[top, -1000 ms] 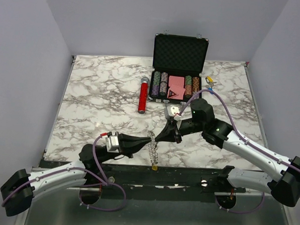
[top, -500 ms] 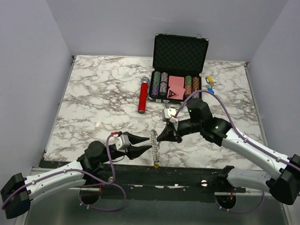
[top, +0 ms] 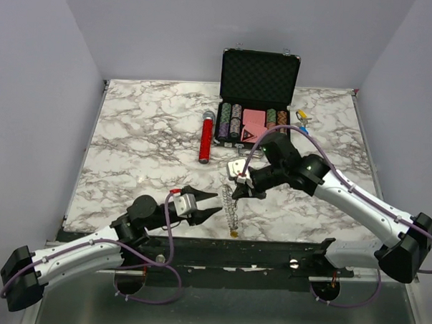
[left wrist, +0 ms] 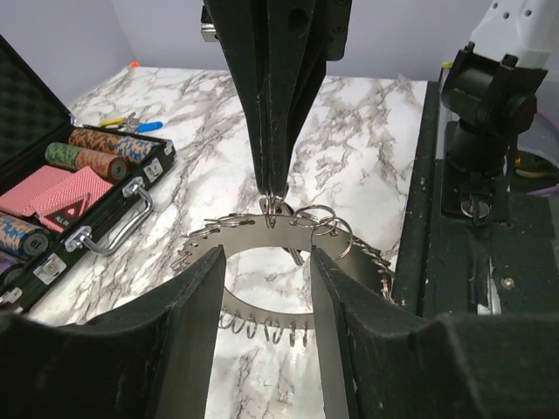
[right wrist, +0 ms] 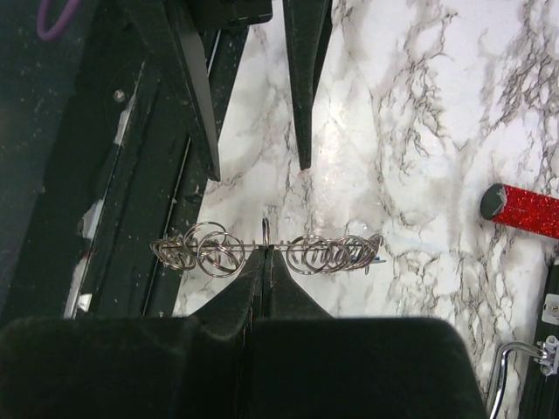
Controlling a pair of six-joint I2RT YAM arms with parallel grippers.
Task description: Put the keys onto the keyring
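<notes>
The keyring [top: 230,208], a thin metal band strung with many small silver split rings, hangs edge-on over the table's near edge. My right gripper [top: 235,191] is shut on its top edge, and the right wrist view shows the shut tips [right wrist: 265,253] pinching the keyring [right wrist: 336,253]. My left gripper [top: 215,204] stands open just left of the ring, not touching it. In its wrist view the keyring [left wrist: 244,237] sits just past the parted fingers [left wrist: 203,288]. Small yellow and blue pieces [top: 302,117] lie at the back right. I cannot tell whether they are keys.
An open black case [top: 259,78] holding poker chips and cards stands at the back centre, its handle [left wrist: 113,223] facing the arms. A red glitter cylinder [top: 205,141] lies left of it. The table's dark front rail [top: 270,247] runs right below the hanging ring.
My left gripper has opened, let go of the ring and moved down a little. The right gripper has shifted slightly right and away, carrying the ring.
</notes>
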